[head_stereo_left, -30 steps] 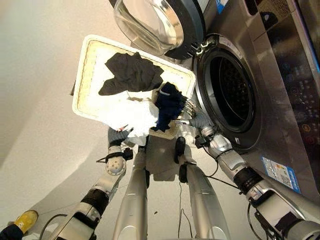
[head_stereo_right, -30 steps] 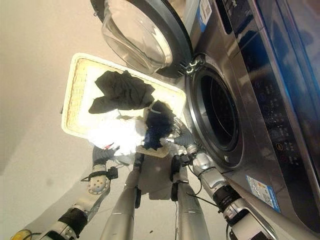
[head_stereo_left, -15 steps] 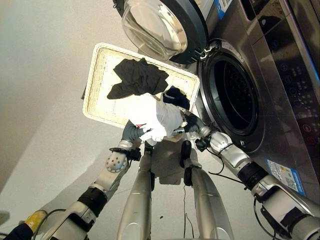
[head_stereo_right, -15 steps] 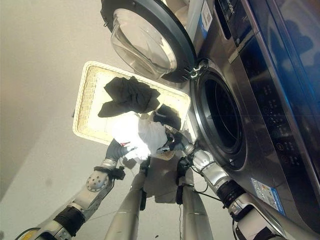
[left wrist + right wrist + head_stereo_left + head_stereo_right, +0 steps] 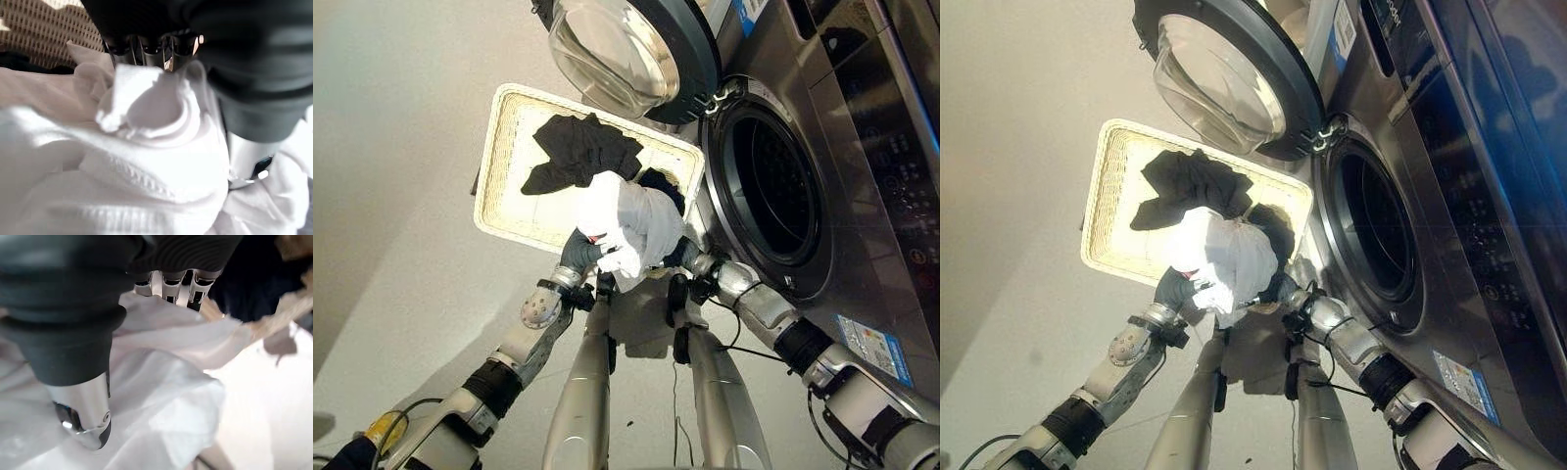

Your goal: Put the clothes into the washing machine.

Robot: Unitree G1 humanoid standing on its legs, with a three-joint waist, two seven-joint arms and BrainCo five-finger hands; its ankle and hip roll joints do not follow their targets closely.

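Observation:
Both my hands hold a bunched white garment [image 5: 631, 220] just above the near edge of the pale woven basket [image 5: 512, 147]. My left hand [image 5: 579, 257] grips its lower left side, with the fingers [image 5: 146, 49] curled into the cloth. My right hand [image 5: 690, 259] clasps its right side, with the thumb [image 5: 83, 416] lying over the fabric. A black garment [image 5: 582, 152] lies spread in the basket. A dark navy garment [image 5: 658, 181] sits by the basket's corner nearest the washer, partly hidden behind the white one. The washer's drum opening [image 5: 773, 186] gapes just to the right.
The washer's round glass door [image 5: 626, 49] stands swung open above the basket's far end. The steel front of the washing machine [image 5: 862, 264] runs along the right. Bare beige floor [image 5: 401, 245] stretches away to the left of the basket.
The white garment has come up out of the basket into a bundle between both hands. My right hand has left the navy garment and closed on the white one. The camera shifted slightly.

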